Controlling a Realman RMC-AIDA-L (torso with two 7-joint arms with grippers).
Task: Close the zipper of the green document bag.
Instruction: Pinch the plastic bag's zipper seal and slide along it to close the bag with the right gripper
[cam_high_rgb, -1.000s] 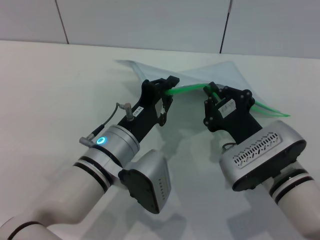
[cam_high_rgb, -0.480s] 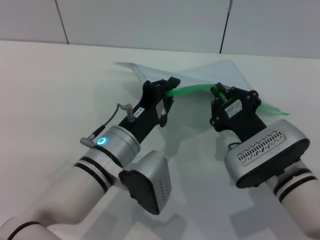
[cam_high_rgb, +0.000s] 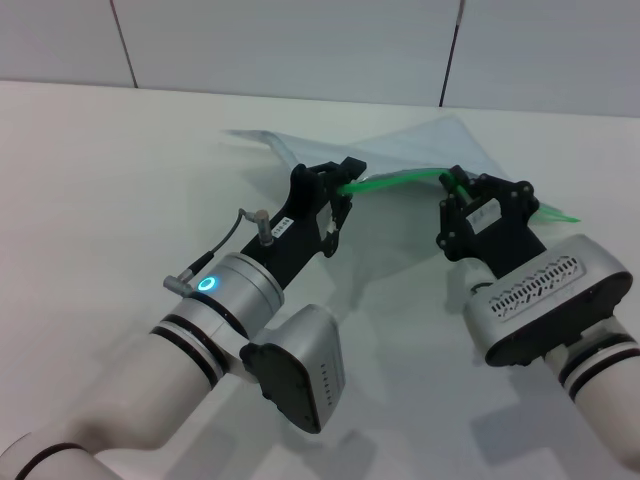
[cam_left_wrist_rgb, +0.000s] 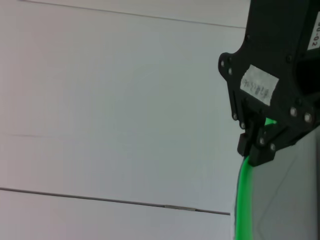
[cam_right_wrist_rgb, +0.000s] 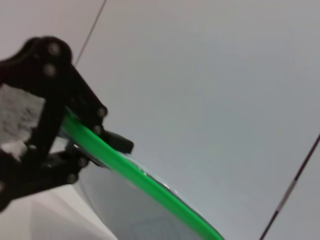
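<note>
I have the large, flat, translucent blue-grey plastic document bag (cam_high_rgb: 420, 150) lifted off the white tabletop (cam_high_rgb: 120, 170), its thin bright green plastic zipper strip (cam_high_rgb: 395, 181) strung between my two end effectors. My left end effector (cam_high_rgb: 345, 178) is clamped on the near end of that strip, acting as the anchor. My right end effector (cam_high_rgb: 458, 185) is pinched narrow around the strip further along, where I judge the slider tab sits, though the tab itself is hidden behind my fingers.

To do this step well, I should hold the left grip fixed and draw the right one straight along the line of the strip, keeping it taut. The strip bows slightly between the grips, so a little more tension would help the slider run without jamming. Any pull off the strip's line would twist it.

The remaining green edge runs out past my right end effector toward the bag's far corner (cam_high_rgb: 565, 217). Bare tabletop lies that way, so there is room to travel. The grey wall panels (cam_high_rgb: 300, 50) stand well behind the bag.
</note>
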